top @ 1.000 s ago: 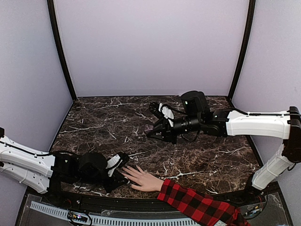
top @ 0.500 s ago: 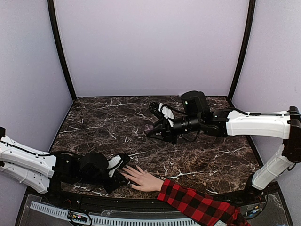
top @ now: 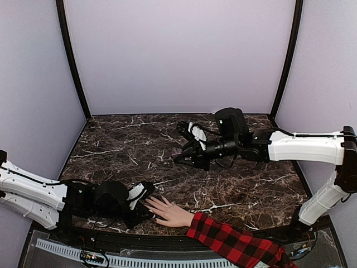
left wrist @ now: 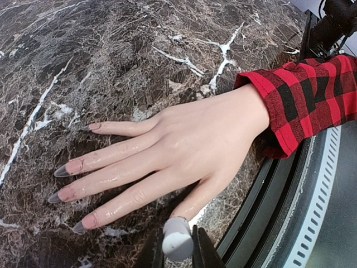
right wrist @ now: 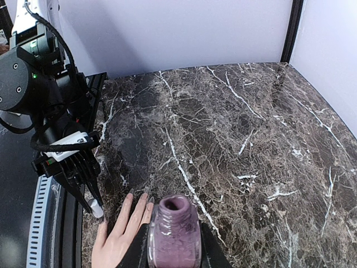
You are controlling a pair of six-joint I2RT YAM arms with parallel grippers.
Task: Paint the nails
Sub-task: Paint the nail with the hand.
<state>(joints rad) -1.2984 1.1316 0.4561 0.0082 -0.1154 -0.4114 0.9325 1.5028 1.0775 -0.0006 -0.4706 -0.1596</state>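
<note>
Mannequin hand (top: 170, 213) lying palm down on the marble table (top: 251, 190), fingers spread. Its long axis runs from the red-and-black plaid sleeve (top: 234, 243) at the wrist out to the fingertips. In the top view the fingers point to the left and slightly toward the back wall, and the wrist trails to the right and toward the near edge.

The nails (left wrist: 62, 170) sit at the ends of these fingers, on the side of the hand away from the sleeve. They are long and pointed, pink at the base and grey at the tip. Four show clearly in the left wrist view; the nail of the nearest finger is hidden behind the cap.

The left gripper (top: 144, 204) lies just beside the fingertips, on their left. Its jaws are drawn narrow on a small white cap (left wrist: 177, 239), seen end-on; this is possibly the handle of a polish brush, though no bristles can be made out.

The right gripper (top: 179, 156) stands well apart from the hand, beyond it toward the back wall. It is clamped on an uncapped purple polish bottle (right wrist: 174, 229), held upright with its mouth facing upward.
</note>
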